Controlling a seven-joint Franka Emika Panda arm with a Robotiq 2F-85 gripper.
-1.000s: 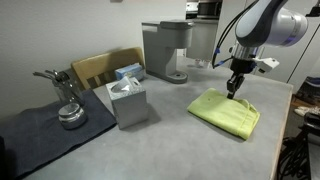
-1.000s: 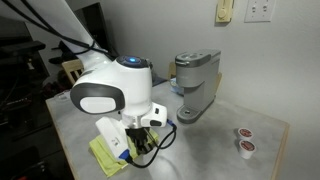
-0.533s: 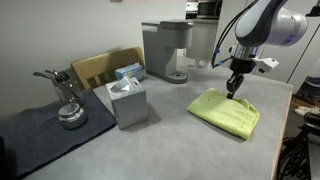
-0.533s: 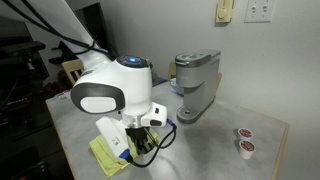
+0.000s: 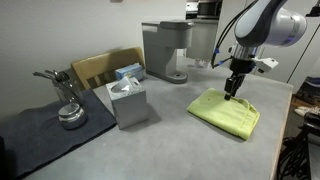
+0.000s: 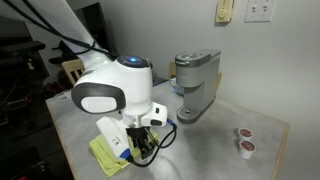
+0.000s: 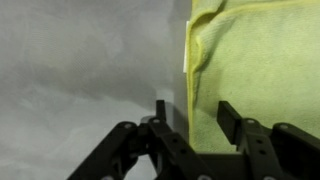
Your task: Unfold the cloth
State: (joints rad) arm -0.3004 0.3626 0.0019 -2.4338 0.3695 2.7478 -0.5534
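Observation:
The lime cloth [image 5: 225,112] lies folded on the grey table at the side near the arm; it also shows as a yellow-green patch under the arm [image 6: 103,155]. My gripper [image 5: 232,93] hangs straight down over the cloth's far edge. In the wrist view the cloth [image 7: 255,60] fills the right half, with its folded left edge running down between my fingers [image 7: 233,118]. The jaws of the gripper [image 7: 195,115] stand apart, one finger over bare table and one over the cloth, and nothing is pinched.
A grey coffee machine [image 5: 165,50] stands behind the cloth. A tissue box [image 5: 127,100] sits mid-table, and a metal kettle-like item [image 5: 68,112] rests on a dark grey mat [image 5: 40,135]. Two coffee pods [image 6: 243,133] lie near the table's corner.

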